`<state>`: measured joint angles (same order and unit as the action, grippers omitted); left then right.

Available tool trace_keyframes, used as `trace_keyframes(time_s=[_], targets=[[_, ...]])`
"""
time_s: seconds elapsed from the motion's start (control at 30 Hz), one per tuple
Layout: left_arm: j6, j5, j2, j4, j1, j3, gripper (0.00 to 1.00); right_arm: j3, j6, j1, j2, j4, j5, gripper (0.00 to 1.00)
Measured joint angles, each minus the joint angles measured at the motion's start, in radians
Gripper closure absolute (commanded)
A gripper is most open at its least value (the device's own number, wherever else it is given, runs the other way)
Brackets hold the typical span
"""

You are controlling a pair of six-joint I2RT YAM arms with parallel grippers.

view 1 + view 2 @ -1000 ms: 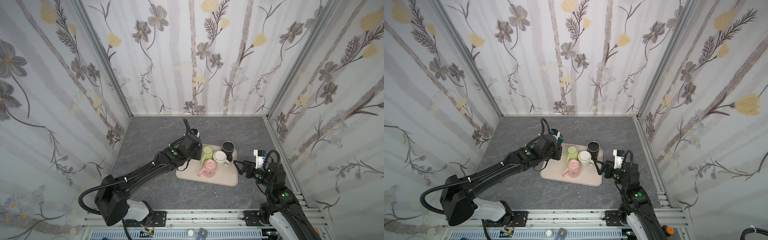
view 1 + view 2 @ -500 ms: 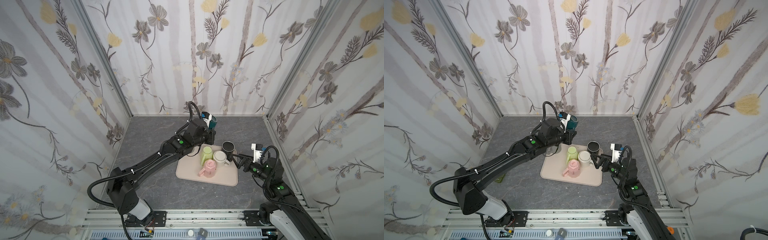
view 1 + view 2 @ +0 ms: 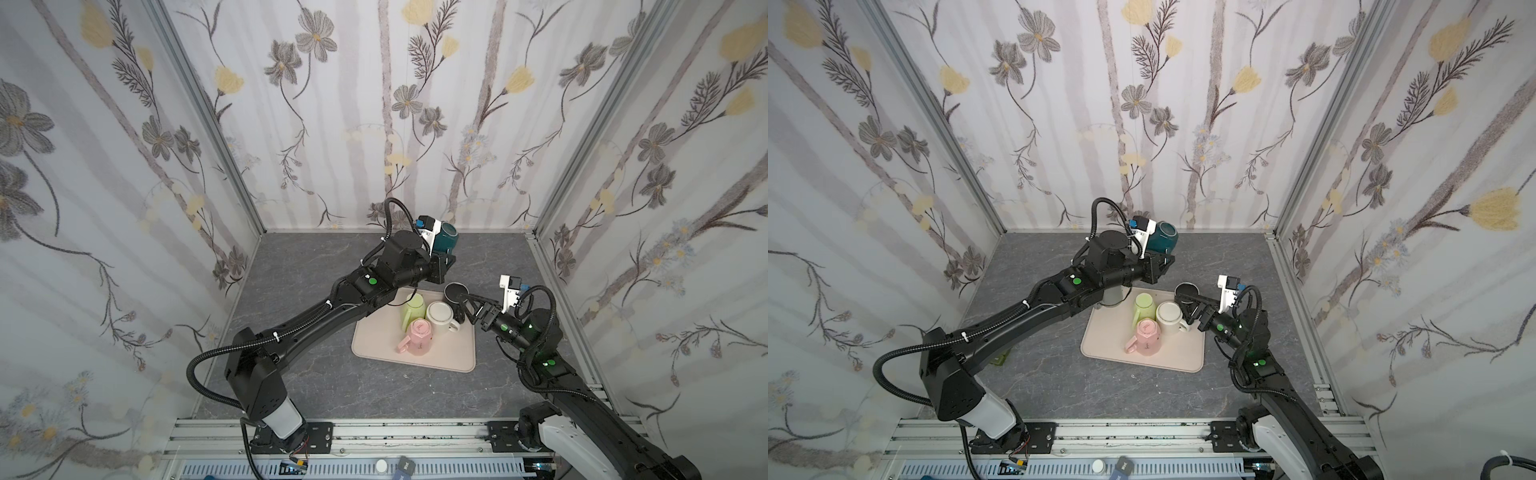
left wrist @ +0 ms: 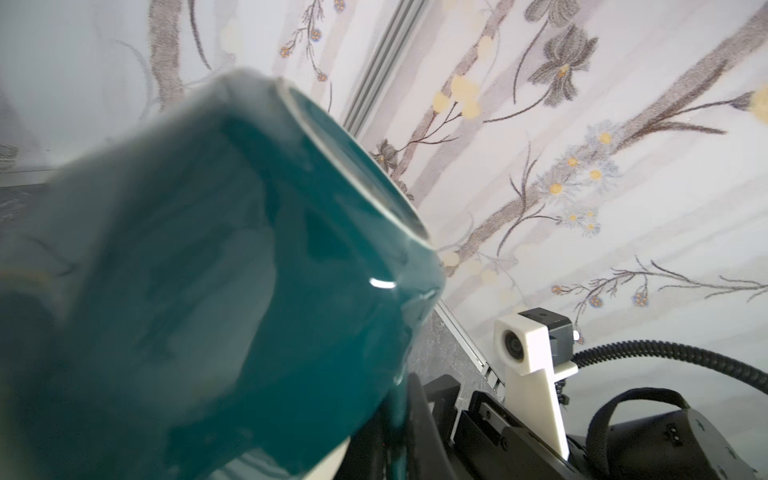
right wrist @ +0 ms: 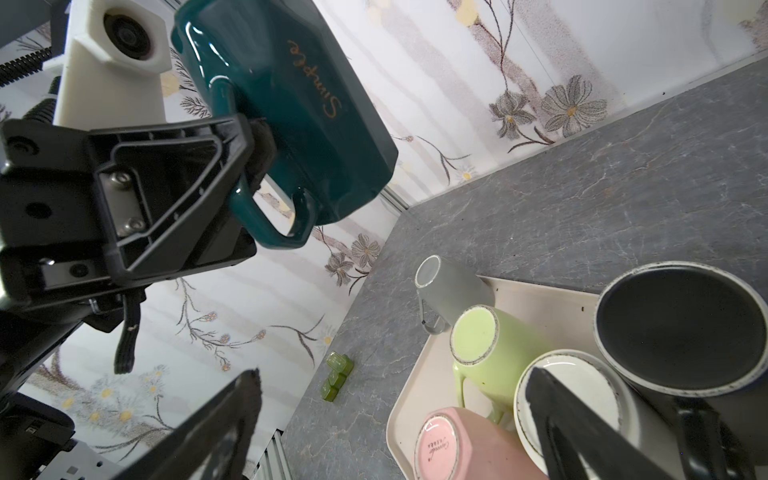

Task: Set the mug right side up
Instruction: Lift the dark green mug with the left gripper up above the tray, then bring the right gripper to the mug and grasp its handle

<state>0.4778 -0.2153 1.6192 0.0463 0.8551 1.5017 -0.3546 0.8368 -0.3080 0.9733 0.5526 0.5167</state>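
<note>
A dark teal mug (image 3: 446, 243) (image 3: 1163, 239) hangs in the air behind the tray, tilted, its base turned up toward the back wall. My left gripper (image 3: 441, 265) (image 3: 1158, 264) is shut on its handle; the right wrist view shows the left gripper (image 5: 249, 166) clamping the handle of the teal mug (image 5: 299, 104). The teal mug (image 4: 249, 270) fills the left wrist view and hides most of the jaws. My right gripper (image 3: 468, 305) (image 3: 1192, 308) (image 5: 392, 374) stands open and empty, over the tray's right side by the black mug (image 3: 455, 292).
The beige tray (image 3: 440, 359) carries a green mug (image 3: 411, 309), a cream mug (image 3: 441, 316) and a pink mug (image 3: 417, 337), all base up, plus the black one. A grey mug (image 5: 449, 286) stands at the tray's back left corner. A small green object (image 5: 337, 374) lies on the table.
My left arm has risen and swung toward the back right, lifting the teal mug well above the tray. My right gripper has edged closer to the black mug, still open.
</note>
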Motion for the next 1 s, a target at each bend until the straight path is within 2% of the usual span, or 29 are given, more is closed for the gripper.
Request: trace_keyframes(time_s=[0.3,0.5,0.7,1.0], targets=[[0.064,-0.079,0.039,-0.075,0.014,0.048,1.00,0.028,0.113,-0.002,0.039,0.196,0.000,0.00],[0.100,-0.136,0.039,-0.158,0.034,0.021,1.00,0.031,0.185,-0.002,0.087,0.352,-0.002,0.00],[0.132,-0.121,0.014,-0.206,0.056,-0.028,1.00,0.017,0.248,0.008,0.159,0.479,-0.027,0.01],[0.146,-0.039,-0.040,-0.341,0.074,-0.117,1.00,-0.010,0.468,0.014,0.407,0.918,0.033,0.04]])
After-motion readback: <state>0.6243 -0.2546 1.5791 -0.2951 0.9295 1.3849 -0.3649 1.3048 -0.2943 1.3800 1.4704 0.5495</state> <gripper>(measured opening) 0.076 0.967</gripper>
